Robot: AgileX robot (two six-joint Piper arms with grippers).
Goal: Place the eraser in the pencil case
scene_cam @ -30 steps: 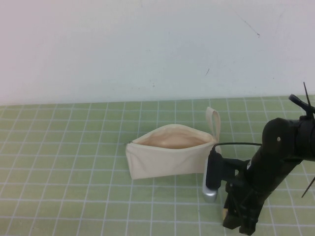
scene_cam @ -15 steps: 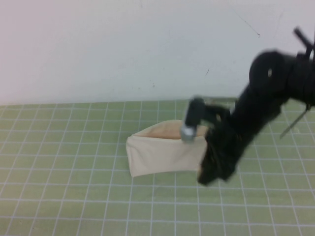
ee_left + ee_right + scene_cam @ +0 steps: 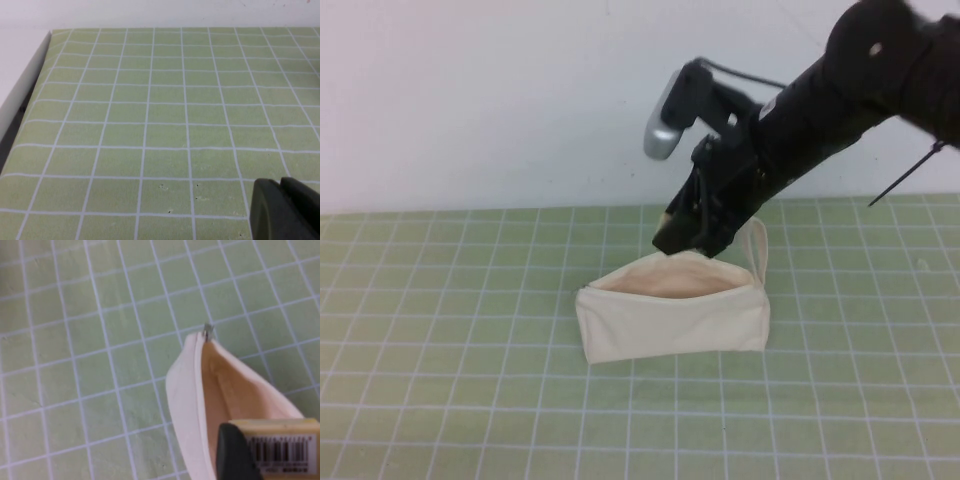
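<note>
The cream pencil case (image 3: 670,318) lies open on the green grid mat, its peach lining showing and its loop strap (image 3: 756,248) at the right end. My right gripper (image 3: 682,228) hovers just above the open mouth, shut on the yellowish eraser (image 3: 272,447) with its barcode label. The right wrist view looks down into the case (image 3: 192,390) with its zip pull (image 3: 207,330). My left gripper (image 3: 287,210) is out of the high view; in the left wrist view its fingers sit together over bare mat.
A white wall stands behind the mat (image 3: 450,400). The left wrist view shows the mat's edge with a white border (image 3: 20,95).
My right arm has lifted from the mat's front right and swung back and left with the eraser, now above the case's opening. The case has not moved.
</note>
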